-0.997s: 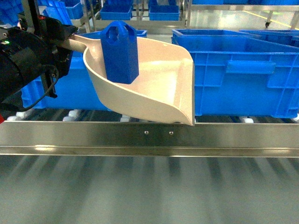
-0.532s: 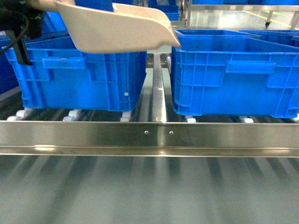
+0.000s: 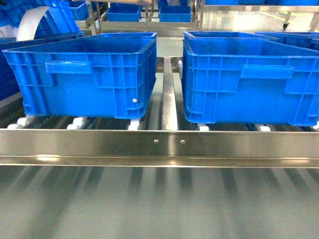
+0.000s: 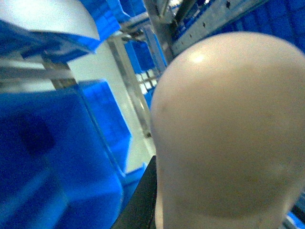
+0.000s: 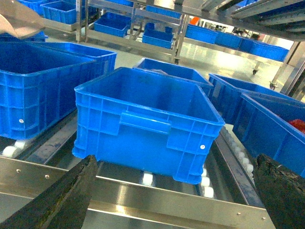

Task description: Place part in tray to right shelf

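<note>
The cream tray (image 4: 228,133) fills the right half of the left wrist view, seen close from behind. One black finger (image 4: 143,200) of my left gripper lies against it, and the gripper is shut on the tray. The head view catches only a thin beige strip of the tray (image 3: 31,24) at the top edge, left of the middle, and the right wrist view a beige corner (image 5: 19,19). The part is out of view. My right gripper (image 5: 176,200) hangs open and empty just before the right shelf's steel front rail (image 5: 157,198), which spans the head view (image 3: 159,144).
Two big blue crates (image 3: 84,74) (image 3: 249,74) stand side by side on the shelf's white rollers (image 3: 79,122), with a narrow steel divider (image 3: 168,94) between them. More blue crates and racks stand behind. A crate at the far right holds something red (image 5: 296,126).
The tray, which held the part low in front of the crates, has lifted up and to the left. It has almost left the head view, and the part no longer shows.
</note>
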Controlling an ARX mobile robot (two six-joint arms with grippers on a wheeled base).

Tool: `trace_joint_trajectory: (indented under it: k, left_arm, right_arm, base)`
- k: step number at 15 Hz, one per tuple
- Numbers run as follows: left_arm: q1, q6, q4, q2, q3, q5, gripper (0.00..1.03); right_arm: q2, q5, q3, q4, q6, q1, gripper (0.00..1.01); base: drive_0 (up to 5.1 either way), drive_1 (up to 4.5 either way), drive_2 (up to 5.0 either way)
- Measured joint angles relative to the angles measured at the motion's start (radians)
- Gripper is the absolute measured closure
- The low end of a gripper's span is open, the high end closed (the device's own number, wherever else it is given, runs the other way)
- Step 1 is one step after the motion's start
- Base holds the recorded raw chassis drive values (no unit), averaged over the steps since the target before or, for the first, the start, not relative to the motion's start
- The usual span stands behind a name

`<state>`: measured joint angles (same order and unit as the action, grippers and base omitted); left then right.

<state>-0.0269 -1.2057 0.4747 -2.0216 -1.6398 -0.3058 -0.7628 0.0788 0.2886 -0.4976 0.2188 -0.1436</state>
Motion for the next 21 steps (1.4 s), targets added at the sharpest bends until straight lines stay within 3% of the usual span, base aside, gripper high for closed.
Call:
trace_joint_trajectory:
  k: [2,5,7,11,13,15,16,17,18,19,20,21]
  left_arm:
    - [0.005,0.118,-0.156,-0.076,-0.139,-0.129,0.88]
    - [0.014,0.264,-0.159,-0.132,-0.176,-0.184,0.88]
    - [0.013,0.319,-0.138,-0.124,-0.177,-0.192,0.88]
    - [0.002,0.334,-0.084,-0.087,-0.11,-0.192,0.88]
    - [0.01,0.301,-0.048,-0.026,-0.014,-0.179,0.88]
    - [0.031,0.229,0.047,0.112,0.17,-0.143,0.88]
    - [0.038,0.164,0.154,0.294,0.388,-0.078,0.88]
    - [0.013,0.183,0.284,0.423,0.555,0.012,0.88]
    - [-0.007,0.222,0.292,0.455,0.595,0.049,0.88]
    - [0.004,0.349,0.131,0.491,0.597,0.183,0.88]
    - [0.013,0.529,0.084,0.534,0.672,0.261,0.88]
    - [0.031,0.971,0.163,0.635,0.915,0.298,0.88]
  right_arm:
    - [0.0,0.0,0.0,0.0,0.0,0.0,0.03]
    - [0.0,0.0,0.0,0.0,0.0,0.0,0.03]
    - [0.0,0.0,0.0,0.0,0.0,0.0,0.03]
    - [0.0,0.0,0.0,0.0,0.0,0.0,0.03]
    - [0.0,0.0,0.0,0.0,0.0,0.0,0.03]
    - [0.0,0.0,0.0,0.0,0.0,0.0,0.03]
    - [0.0,0.0,0.0,0.0,0.0,0.0,0.03]
    - [0.0,0.0,0.0,0.0,0.0,0.0,0.03]
    - [0.0,0.0,0.0,0.0,0.0,0.0,0.03]
    - [0.01,0.024,0.002,0.034,-0.028,-0.002,0.08]
    - [0.024,0.045,-0.008,0.049,-0.069,0.001,0.15]
    - [0.106,0.033,-0.081,0.044,-0.177,0.034,0.44]
  base:
    - [0.0,0.0,0.0]
    - [0.0,0.0,0.0]
    - [0.0,0.0,0.0]
    - [0.0,0.0,0.0]
    - [0.0,0.0,0.0]
    - [0.0,0.0,0.0]
    - [0.0,0.0,0.0]
    - [0.0,0.0,0.0]
    - [0.0,0.0,0.0]
    - [0.0,0.0,0.0]
    - [0.0,0.0,0.0]
    - [0.0,0.0,0.0]
